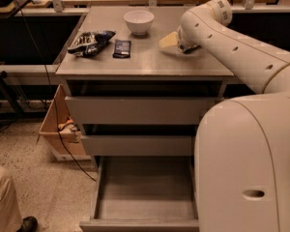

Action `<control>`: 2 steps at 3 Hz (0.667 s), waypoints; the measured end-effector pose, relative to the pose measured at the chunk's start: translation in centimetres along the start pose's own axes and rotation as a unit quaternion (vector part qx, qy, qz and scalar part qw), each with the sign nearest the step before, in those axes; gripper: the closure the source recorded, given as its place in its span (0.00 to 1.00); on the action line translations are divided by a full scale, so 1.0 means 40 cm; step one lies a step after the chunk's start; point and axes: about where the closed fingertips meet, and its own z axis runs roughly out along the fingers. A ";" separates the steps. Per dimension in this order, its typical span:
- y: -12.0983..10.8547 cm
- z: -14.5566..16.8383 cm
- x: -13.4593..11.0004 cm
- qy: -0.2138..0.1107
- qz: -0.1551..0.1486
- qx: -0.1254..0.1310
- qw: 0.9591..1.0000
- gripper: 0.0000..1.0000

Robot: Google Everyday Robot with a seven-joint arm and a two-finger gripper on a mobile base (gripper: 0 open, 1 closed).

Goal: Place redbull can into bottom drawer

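The bottom drawer point(144, 197) of the grey cabinet is pulled out and shows a bare tray floor. My gripper point(187, 46) is down at the right side of the cabinet top point(145, 62), at the end of the white arm point(232, 37), mostly hidden by the wrist. Its pale yellow finger shows just left of the wrist. The redbull can is not visible; I cannot tell whether the wrist hides it.
A white bowl point(138, 21) stands at the back middle of the top. A dark blue-and-white snack bag point(91, 42) and a flat black packet point(122, 48) lie at the left. The two upper drawers point(135, 110) are partly out. A cardboard box point(60, 129) stands left of the cabinet.
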 end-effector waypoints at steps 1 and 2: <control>-0.034 0.024 0.002 -0.012 0.015 0.005 1.000 0.20; -0.046 0.027 0.006 -0.017 0.019 0.007 1.000 0.43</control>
